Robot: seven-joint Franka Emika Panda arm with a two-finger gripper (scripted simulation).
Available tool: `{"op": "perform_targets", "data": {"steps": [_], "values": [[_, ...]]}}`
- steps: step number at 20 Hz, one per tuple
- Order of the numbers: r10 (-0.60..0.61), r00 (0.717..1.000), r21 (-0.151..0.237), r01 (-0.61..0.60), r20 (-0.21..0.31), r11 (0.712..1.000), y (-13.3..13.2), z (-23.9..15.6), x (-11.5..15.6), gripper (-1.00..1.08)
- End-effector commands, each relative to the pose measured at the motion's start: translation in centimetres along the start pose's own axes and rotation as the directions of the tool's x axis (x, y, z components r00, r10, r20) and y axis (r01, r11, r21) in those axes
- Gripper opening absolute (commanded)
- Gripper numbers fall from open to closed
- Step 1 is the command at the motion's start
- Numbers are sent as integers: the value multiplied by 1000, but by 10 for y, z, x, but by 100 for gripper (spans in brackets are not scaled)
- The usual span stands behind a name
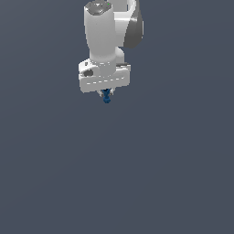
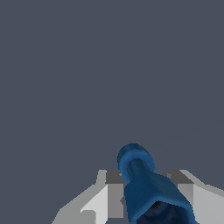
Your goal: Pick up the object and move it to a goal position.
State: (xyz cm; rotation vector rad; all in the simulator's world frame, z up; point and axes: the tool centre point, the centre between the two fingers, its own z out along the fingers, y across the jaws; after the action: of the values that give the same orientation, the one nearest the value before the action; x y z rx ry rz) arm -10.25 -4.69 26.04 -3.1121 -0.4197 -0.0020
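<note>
There is 1 white gripper point(image 1: 106, 93), with 2 fingers point(image 2: 107, 199), and 1 dark-blue peg point(image 1: 107, 97).

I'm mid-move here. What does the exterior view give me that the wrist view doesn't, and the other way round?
Only the exterior view shows the white arm and the whole gripper, with the dark-blue peg sticking out below it.

Only the wrist view shows the peg up close, its wider rounded end pointing away from the camera, seated between the fingers.

Both show the peg held in the gripper against a plain grey background; no goal marker is visible.
</note>
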Motion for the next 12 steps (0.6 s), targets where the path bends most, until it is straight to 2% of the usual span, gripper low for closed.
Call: {"op": "perform_targets", "data": {"steps": [1,12], "values": [[0,1000,0,0,1,1000,3,-25,-3,-100],[1,1000,-1,-1,1,1000,14,-101,-8,-100]]}}
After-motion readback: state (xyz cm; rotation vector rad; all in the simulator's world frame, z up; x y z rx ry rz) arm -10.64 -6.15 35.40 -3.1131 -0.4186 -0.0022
